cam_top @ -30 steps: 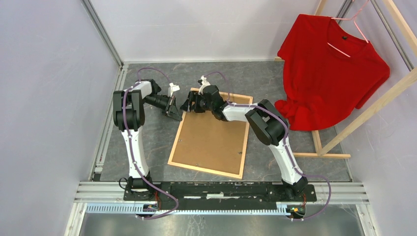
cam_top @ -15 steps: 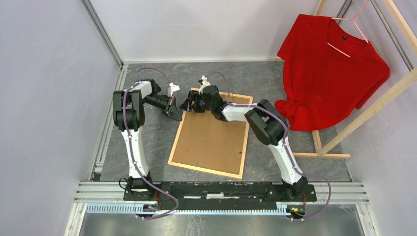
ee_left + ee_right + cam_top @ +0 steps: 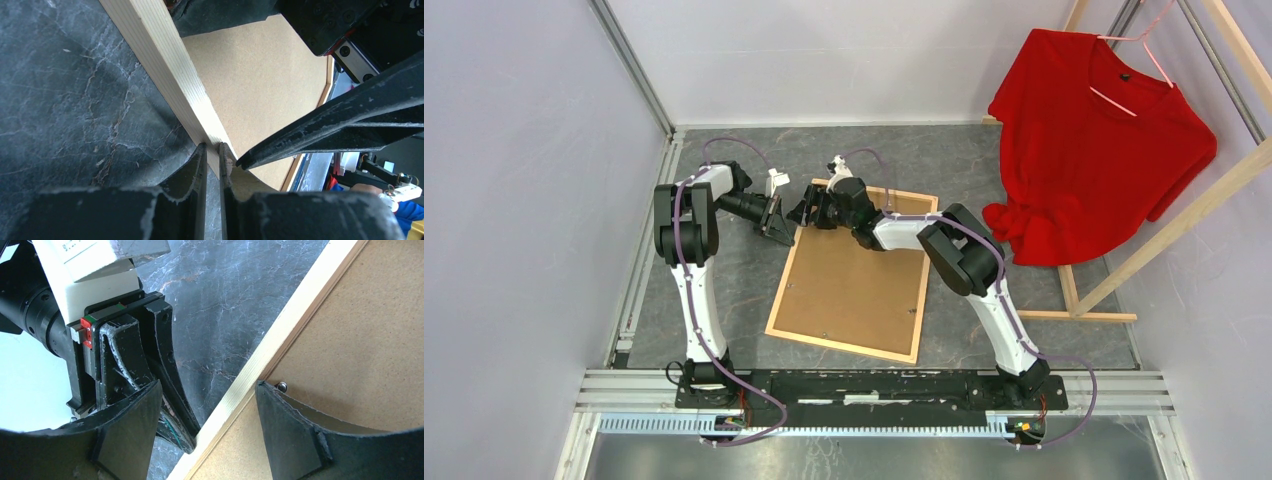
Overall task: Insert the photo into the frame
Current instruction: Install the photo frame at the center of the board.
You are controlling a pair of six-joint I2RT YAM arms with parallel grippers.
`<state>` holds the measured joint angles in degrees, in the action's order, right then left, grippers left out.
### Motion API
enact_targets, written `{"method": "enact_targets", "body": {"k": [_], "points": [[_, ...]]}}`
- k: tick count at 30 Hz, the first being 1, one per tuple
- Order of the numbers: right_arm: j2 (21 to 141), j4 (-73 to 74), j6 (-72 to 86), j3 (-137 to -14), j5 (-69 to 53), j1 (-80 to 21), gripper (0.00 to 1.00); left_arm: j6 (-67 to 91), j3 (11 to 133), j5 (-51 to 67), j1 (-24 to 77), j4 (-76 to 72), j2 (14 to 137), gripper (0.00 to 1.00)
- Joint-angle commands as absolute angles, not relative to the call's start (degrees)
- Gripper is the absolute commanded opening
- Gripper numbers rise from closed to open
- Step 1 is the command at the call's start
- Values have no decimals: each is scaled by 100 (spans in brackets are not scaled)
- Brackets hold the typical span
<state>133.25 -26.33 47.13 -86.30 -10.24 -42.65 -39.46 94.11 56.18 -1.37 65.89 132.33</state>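
My L gripper [image 3: 212, 150] rests shut and empty against frame [image 3: 165, 60] rail at 11 o'clock, R gripper [image 3: 207, 385] open, empty; thin nip could slip

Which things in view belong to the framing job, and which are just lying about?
Job in hand:
- frame, lying back-up
- left tool, shut against the frame's left rail
- right tool, open astride that same rail
- photo: not visible in any view

Lying about:
- red T-shirt on a hanger
- wooden rack that carries it
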Motion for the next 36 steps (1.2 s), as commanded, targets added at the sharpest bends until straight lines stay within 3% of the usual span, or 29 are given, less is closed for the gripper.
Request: {"method": "enact_targets", "body": {"k": [1,7,18,36], "points": [[13037,-2763,4506,-8299,-906,-4247,77,-4267,9235,5320,114,6605,13338,17],[12461,-3023,4403,-7884,-1311,-4177,78,-4280,9211,5292,114,6597,13344,17],[12483,-3179,4486,-7468,-1544,-4175,77,-4315,9145,5273,114,6605,13322,17],[12971,-2563,4383,-8086,-1299,-4228,77,-4315,9167,5316,114,6607,13329,17]]}}
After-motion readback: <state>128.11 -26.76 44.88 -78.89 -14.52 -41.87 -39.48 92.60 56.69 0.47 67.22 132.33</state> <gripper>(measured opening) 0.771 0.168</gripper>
